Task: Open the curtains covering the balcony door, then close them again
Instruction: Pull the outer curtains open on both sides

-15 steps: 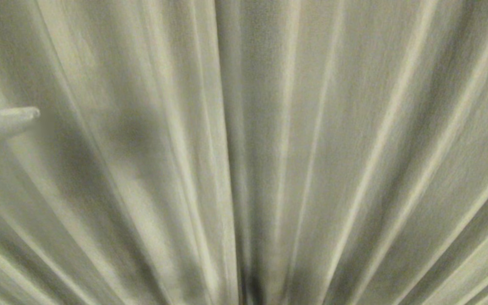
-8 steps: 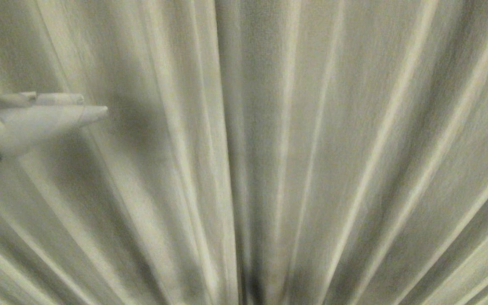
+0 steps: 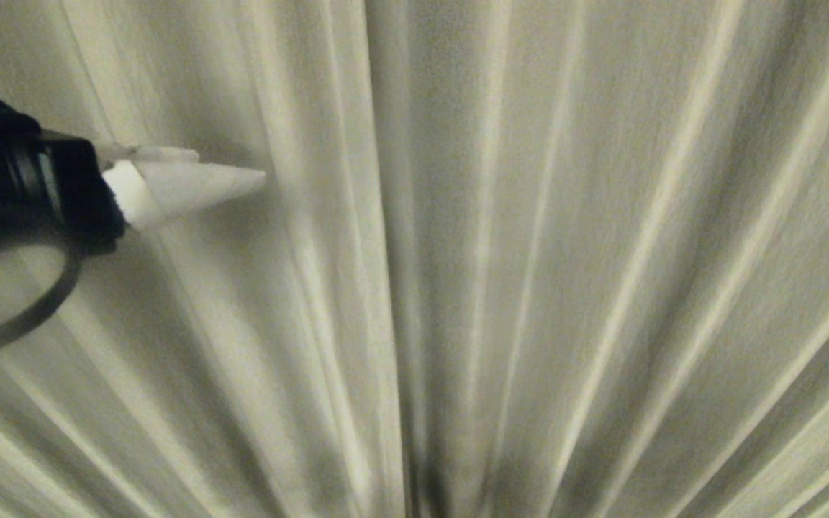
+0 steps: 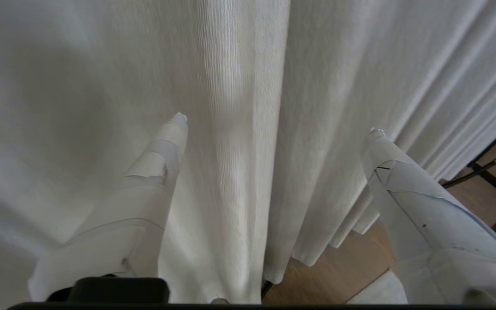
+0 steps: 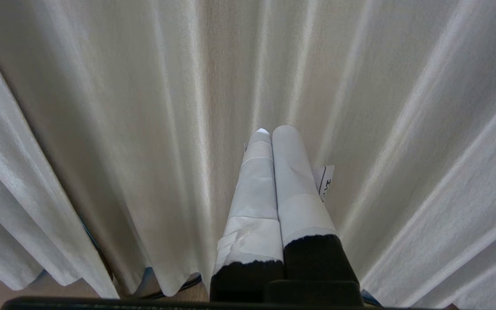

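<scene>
While level, left end effector (image 4: pixel 274 122) spread, facing curtains (image 4: pixel 239 86)

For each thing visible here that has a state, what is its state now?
curtains: drawn shut, hanging in pleats, no gap showing
left gripper: open, fingers either side of a curtain fold, not closed on it
right gripper: shut, empty, pointing at the curtains

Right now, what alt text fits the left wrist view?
The left pincer stands open in front of the cream curtains, one pleat between its white fingers but not gripped. Wooden floor shows below the hem.
</scene>
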Tool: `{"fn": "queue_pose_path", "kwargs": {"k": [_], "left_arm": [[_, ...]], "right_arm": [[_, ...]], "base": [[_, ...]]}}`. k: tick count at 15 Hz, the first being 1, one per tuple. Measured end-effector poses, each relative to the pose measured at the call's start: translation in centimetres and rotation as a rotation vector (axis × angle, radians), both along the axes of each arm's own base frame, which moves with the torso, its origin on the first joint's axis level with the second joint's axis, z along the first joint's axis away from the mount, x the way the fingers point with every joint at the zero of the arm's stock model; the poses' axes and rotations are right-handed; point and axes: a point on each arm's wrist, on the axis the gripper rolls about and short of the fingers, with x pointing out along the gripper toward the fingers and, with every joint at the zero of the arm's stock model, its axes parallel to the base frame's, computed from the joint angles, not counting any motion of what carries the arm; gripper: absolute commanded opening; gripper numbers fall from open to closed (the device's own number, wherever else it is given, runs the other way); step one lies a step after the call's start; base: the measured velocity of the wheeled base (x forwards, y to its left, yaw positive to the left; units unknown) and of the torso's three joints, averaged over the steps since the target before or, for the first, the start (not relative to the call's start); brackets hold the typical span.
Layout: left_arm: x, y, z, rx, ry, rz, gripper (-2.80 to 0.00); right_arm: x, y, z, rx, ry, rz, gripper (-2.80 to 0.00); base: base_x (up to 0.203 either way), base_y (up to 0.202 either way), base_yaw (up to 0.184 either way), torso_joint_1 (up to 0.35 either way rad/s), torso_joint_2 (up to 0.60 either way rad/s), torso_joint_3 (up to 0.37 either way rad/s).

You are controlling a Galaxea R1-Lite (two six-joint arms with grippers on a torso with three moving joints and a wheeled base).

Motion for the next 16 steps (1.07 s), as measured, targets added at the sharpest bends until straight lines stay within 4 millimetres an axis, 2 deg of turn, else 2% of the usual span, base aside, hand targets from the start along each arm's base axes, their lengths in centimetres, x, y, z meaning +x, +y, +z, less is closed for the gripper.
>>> {"fn": "queue_pose_path", "kwargs": {"k": [6,12,16], "left_arm": [[4.5,-2.1,0.7,0.02,0.017,0.059,0.0],[10.1,-4.1,2.6,0.001,-0.026,0.111,0.0],[13.8,-4.3,3.6,0.02,-0.082,0.206,0.0]], "right_arm": [[0.0,0.0,0.0,0.0,0.0,0.0,-2.8],[0.0,0.0,0.0,0.0,0.0,0.0,-2.8],[0.0,0.0,0.0,0.0,0.0,0.0,-2.8]], "base": [[0.0,0.0,0.0,0.0,0.0,0.0],[0.0,0.0,0.0,0.0,0.0,0.0],[0.0,0.0,0.0,0.0,0.0,0.0]]}}
